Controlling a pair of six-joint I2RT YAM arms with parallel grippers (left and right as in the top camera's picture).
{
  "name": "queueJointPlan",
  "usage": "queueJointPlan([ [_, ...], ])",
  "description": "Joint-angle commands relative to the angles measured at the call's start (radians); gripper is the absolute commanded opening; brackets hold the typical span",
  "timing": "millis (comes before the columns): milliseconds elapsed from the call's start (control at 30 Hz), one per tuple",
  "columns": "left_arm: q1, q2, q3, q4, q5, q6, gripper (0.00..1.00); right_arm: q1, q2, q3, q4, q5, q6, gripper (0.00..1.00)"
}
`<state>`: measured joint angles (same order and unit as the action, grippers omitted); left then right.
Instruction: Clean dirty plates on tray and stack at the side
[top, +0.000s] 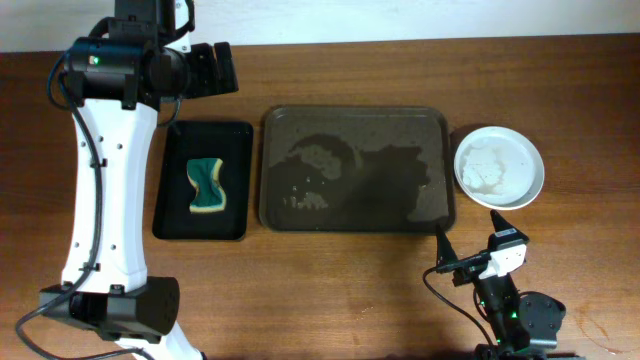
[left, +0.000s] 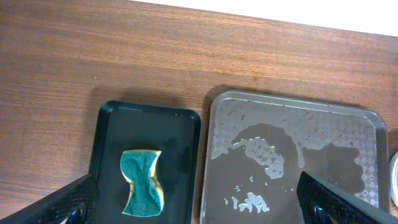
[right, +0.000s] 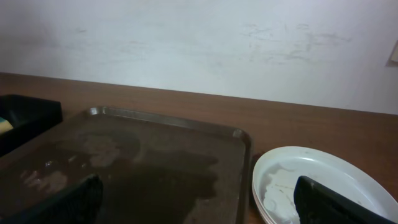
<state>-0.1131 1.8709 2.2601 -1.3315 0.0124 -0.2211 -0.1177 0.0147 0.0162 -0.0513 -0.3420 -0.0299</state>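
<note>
The white plates (top: 498, 167) sit stacked on the table right of the tray (top: 350, 111). The top plate looks wet and shows no dark streak. The tray holds only patches of water. In the right wrist view the plates (right: 311, 177) lie right of the tray (right: 161, 118). My right gripper (top: 447, 255) is open and empty, near the table's front edge, below the tray's right corner; it also shows in the right wrist view (right: 205, 208). My left gripper (top: 212, 68) is open and empty, high above the back left, looking down on the tray (left: 311, 106).
A smaller black tray (top: 203, 128) lies left of the big tray and holds a green and yellow sponge (top: 207, 186). Both show in the left wrist view, the black tray (left: 149, 115) and the sponge (left: 143, 190). The plates' rim (left: 394, 171) peeks in at that view's right edge.
</note>
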Motion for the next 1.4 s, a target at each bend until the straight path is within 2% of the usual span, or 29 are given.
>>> queueJointPlan([
  [0, 0.003, -0.002, 0.007, 0.003, 0.008, -0.006, 0.99, 0.007, -0.011, -0.011, 0.003, -0.013, 0.0, 0.99],
  [633, 0.002, -0.003, 0.006, 0.007, -0.005, -0.005, 0.99, 0.007, -0.011, -0.011, 0.003, -0.013, 0.0, 0.99],
  [767, 0.002, -0.1, -0.03, 0.022, -0.045, 0.037, 0.99, 0.007, -0.011, -0.011, 0.003, -0.013, 0.0, 0.99],
  [800, 0.002, -0.161, -0.087, 0.06, -0.045, 0.055, 1.0, 0.007, -0.011, -0.011, 0.003, -0.013, 0.0, 0.99],
  [833, 0.003, -0.273, -0.223, 0.147, -0.045, 0.099, 1.0, 0.007, -0.011, -0.011, 0.003, -0.013, 0.0, 0.99],
  [967, 0.005, -0.488, -0.541, 0.358, -0.045, 0.201, 0.99, 0.007, -0.011, -0.011, 0.003, -0.013, 0.0, 0.99],
  [1033, 0.031, -0.648, -0.795, 0.521, -0.041, 0.208, 1.0, 0.007, -0.011, -0.011, 0.003, -0.013, 0.0, 0.99],
  [1367, 0.072, -1.282, -1.697, 1.136, -0.016, 0.243, 0.99, 0.007, -0.011, -0.011, 0.003, -0.013, 0.0, 0.99],
])
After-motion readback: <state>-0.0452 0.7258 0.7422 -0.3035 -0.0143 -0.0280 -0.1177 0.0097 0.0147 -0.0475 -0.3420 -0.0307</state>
